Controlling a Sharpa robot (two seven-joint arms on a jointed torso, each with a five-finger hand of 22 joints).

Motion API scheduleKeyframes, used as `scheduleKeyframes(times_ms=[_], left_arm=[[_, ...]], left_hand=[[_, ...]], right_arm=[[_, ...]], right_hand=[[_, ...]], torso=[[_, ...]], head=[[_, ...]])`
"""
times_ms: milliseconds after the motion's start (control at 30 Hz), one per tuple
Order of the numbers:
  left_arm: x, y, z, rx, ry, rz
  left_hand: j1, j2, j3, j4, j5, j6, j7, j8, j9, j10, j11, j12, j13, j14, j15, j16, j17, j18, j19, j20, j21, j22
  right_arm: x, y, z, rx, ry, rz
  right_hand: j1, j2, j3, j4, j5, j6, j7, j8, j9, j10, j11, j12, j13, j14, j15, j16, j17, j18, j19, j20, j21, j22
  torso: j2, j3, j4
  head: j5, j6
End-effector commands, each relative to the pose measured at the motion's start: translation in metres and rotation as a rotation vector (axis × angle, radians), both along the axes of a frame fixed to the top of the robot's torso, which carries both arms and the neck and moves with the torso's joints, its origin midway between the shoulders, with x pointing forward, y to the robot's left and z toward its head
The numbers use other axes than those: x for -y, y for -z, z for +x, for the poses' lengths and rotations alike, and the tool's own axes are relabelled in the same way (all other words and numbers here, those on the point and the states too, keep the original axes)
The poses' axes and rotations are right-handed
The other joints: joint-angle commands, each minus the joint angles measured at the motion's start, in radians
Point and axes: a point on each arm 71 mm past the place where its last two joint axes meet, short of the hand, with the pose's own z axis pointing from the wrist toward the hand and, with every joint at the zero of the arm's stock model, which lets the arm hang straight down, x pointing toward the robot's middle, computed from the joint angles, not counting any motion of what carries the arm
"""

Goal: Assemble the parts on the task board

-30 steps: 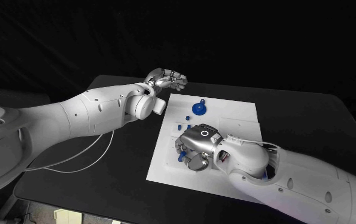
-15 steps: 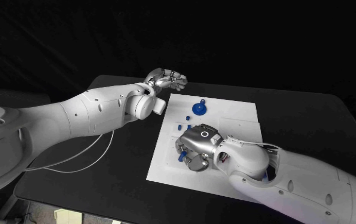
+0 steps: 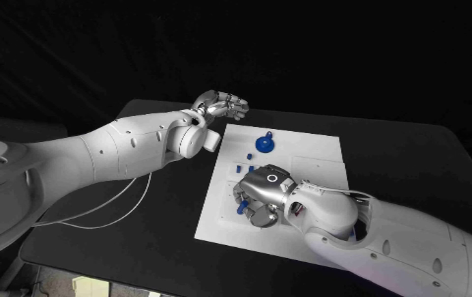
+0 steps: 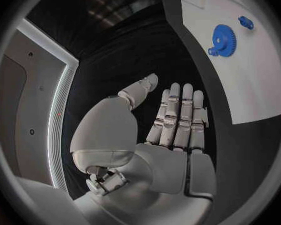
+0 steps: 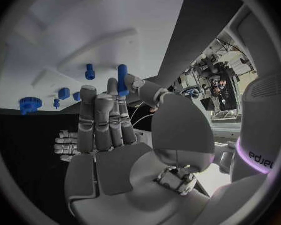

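The white task board [image 3: 295, 148] is seen lying in the middle of the black surface [image 3: 403, 153], reaching from near its far edge towards its near edge. The right robot hand [image 3: 262, 194] is held low over the near-left part of the board, and a blue peg [image 5: 122, 80] is pinched between its thumb and fingertips, the other fingers lying straight and close together. In the head view the same peg [image 3: 240, 206] is seen at the hand's left side, just above the board. A blue gear [image 3: 264, 145] is seen on the far part of the board, with a small blue part [image 3: 249, 155] just beside it on the near-left side. Further small blue parts [image 3: 237, 168] stand near the board's left edge, between the gear and the right robot hand. The left robot hand [image 3: 222, 106] is held above the surface just beyond the board's far-left corner, apart from it; nothing is held in it, and in the left wrist view its fingers [image 4: 178, 116] are seen extended side by side with the thumb set apart.
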Motion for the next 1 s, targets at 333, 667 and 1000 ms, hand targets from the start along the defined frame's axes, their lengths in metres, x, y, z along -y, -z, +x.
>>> scheduleKeyframes(times_ms=[333,667,1000], left_arm=[[0.0018,-0.0017,0.0,0.004,0.012,-0.008],[0.0022,-0.0016,0.0001,0.004,0.012,-0.008],[0.0019,-0.0016,0.0001,0.003,0.012,-0.008]], left_hand=[[0.0,0.005,-0.005,0.001,0.0,-0.007,-0.001,0.005,0.002,-0.007,0.0,-0.001,-0.001,0.002,0.007,-0.007,0.002,0.02,0.004,0.002,-0.004,0.001],[0.001,0.005,-0.005,0.001,-0.001,-0.007,-0.001,0.006,0.002,-0.008,0.0,-0.001,-0.001,0.003,0.007,-0.008,0.003,0.02,0.004,0.002,-0.005,0.002],[0.001,0.005,-0.005,0.001,0.0,-0.008,-0.001,0.006,0.002,-0.008,0.0,-0.001,-0.002,0.003,0.007,-0.009,0.004,0.02,0.004,0.002,-0.005,0.002]], right_arm=[[0.0018,0.0086,-0.0007,-0.01,0.001,-0.075],[-0.0024,0.0084,-0.0032,-0.037,-0.013,-0.067],[-0.006,0.0056,-0.0049,-0.097,-0.027,0.011]], right_hand=[[-0.004,0.003,0.002,-0.006,0.003,0.008,-0.001,0.006,0.0,0.001,-0.005,0.002,0.002,0.001,-0.007,0.003,0.002,0.031,-0.002,-0.008,0.004,0.018],[-0.007,0.004,0.001,-0.007,0.003,0.007,0.0,0.005,0.0,-0.001,-0.005,0.001,0.003,0.0,-0.007,0.003,0.003,0.031,-0.004,-0.007,0.005,0.018],[-0.067,-0.025,-0.059,-0.012,0.038,-0.042,0.022,-0.034,-0.012,-0.06,0.019,-0.036,-0.005,-0.012,0.016,-0.009,-0.007,0.031,-0.023,0.004,0.0,0.016]], torso=[[0.0,0.0002,-0.0004],[0.0,-0.0005,-0.0011],[0.0,-0.0003,-0.0005]], head=[[0.001,-0.001],[0.0,-0.002],[0.0,-0.001]])
